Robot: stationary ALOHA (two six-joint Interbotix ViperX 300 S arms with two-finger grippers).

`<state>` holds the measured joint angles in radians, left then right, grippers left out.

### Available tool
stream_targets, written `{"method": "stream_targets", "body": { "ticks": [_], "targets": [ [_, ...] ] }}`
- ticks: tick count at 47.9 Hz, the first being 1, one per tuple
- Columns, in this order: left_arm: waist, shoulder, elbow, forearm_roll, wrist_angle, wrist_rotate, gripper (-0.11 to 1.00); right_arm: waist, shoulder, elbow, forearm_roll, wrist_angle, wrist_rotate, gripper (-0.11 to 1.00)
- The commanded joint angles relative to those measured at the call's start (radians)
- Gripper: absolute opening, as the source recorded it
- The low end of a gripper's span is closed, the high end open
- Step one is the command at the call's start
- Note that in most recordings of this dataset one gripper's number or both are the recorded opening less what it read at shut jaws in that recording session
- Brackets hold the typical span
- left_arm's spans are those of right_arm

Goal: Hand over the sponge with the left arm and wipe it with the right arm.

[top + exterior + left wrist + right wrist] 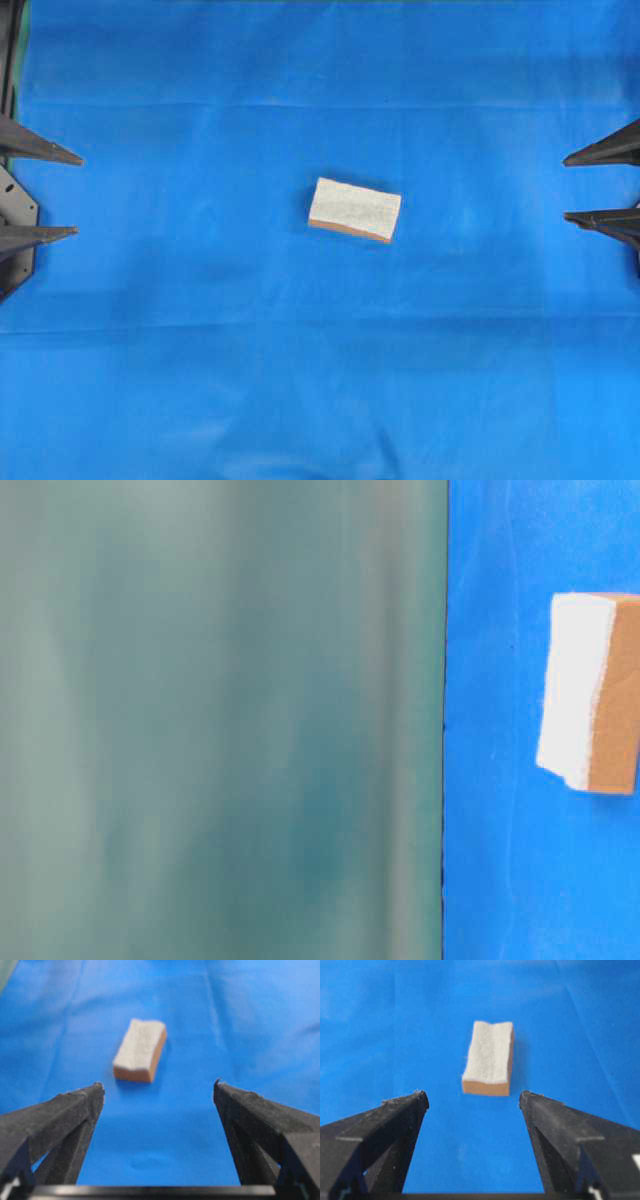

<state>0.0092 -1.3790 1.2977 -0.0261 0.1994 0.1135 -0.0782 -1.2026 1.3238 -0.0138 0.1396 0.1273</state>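
The sponge (pixel 355 209) lies flat in the middle of the blue cloth (pixel 200 380), grey-white side up with a thin orange-brown layer under it. It also shows ahead of each wrist camera as the sponge (pixel 140 1050) and the sponge (pixel 489 1058), and at the right edge of the table-level view as the sponge (pixel 592 692). My left gripper (pixel 78 195) is open at the left edge, far from it. My right gripper (pixel 566 188) is open at the right edge, equally far. Nothing sits between either pair of fingers (pixel 75 1110) (pixel 555 1120).
Blue cloth covers the whole table, with faint creases. Part of a black arm frame (pixel 12 210) shows at the left edge. A blurred grey-green surface (pixel 220 720) fills the left two thirds of the table-level view.
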Motion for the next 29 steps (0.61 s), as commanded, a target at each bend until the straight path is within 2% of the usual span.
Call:
{"method": "stream_targets", "body": {
  "ticks": [1,29],
  "targets": [
    [-0.002,0.008,0.0,-0.003,-0.005,-0.014,0.88,0.0,0.017,0.002,0.003,-0.035,0.005,0.73],
    [-0.002,0.005,0.012,-0.003,-0.003,-0.031,0.88,-0.002,0.029,0.005,-0.002,-0.048,0.005,0.73]
  ]
}}
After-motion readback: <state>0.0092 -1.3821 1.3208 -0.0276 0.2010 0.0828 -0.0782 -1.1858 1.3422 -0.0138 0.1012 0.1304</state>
